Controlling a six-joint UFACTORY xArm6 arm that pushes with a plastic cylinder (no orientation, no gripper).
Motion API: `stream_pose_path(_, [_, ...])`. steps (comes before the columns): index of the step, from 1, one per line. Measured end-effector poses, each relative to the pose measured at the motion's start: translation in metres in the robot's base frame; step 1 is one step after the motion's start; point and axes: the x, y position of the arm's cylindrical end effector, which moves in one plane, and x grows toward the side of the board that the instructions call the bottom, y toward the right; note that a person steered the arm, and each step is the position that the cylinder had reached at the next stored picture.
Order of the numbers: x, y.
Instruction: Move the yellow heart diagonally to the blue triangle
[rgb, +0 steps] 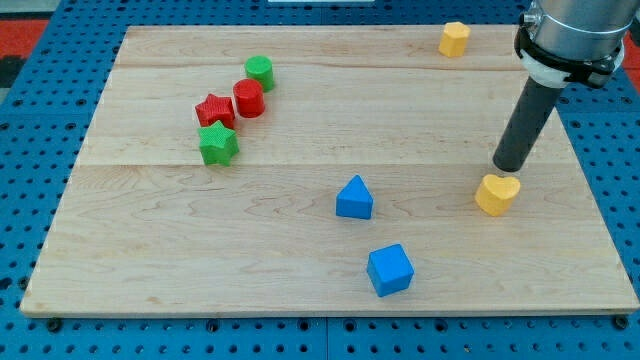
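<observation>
The yellow heart (497, 193) lies at the view's right on the wooden board. The blue triangle (354, 198) lies near the middle, to the heart's left. My tip (509, 167) stands just above the heart's upper right side, touching or almost touching it. The dark rod rises from there towards the view's top right.
A blue cube (389, 270) lies below the triangle. A yellow block (454, 39) sits at the top edge. At the upper left a green cylinder (259, 71), a red cylinder (248, 98), a red star (214, 110) and a green star (218, 144) cluster. The board's right edge (600, 200) is near the heart.
</observation>
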Motion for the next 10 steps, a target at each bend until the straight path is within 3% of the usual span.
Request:
stream_pose_path(2, [0.029, 0.027])
stream_pose_path(3, [0.047, -0.026])
stream_pose_path(4, [0.032, -0.004])
stream_pose_path(5, [0.005, -0.036])
stream_pose_path(7, [0.035, -0.064])
stream_pose_path(8, [0.035, -0.109])
stream_pose_path(10, [0.084, -0.097])
